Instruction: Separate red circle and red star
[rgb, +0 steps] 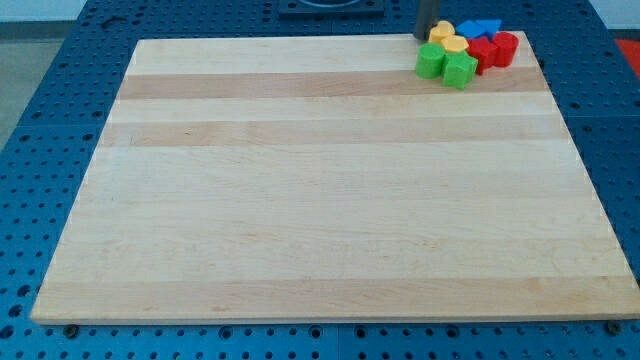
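Note:
The red circle (506, 47) and the red star (483, 53) sit touching side by side in a tight cluster at the top right corner of the wooden board (320, 200). The star is on the circle's left. My tip (423, 37) stands at the board's top edge, at the cluster's left end. It is right beside a yellow block (441, 30) and about sixty pixels left of the red star.
The same cluster holds a second yellow block (453, 44), two blue blocks (480, 27) above the red ones, and two green blocks (431, 61) (460, 70) at its lower left. The board's top and right edges lie close to the cluster.

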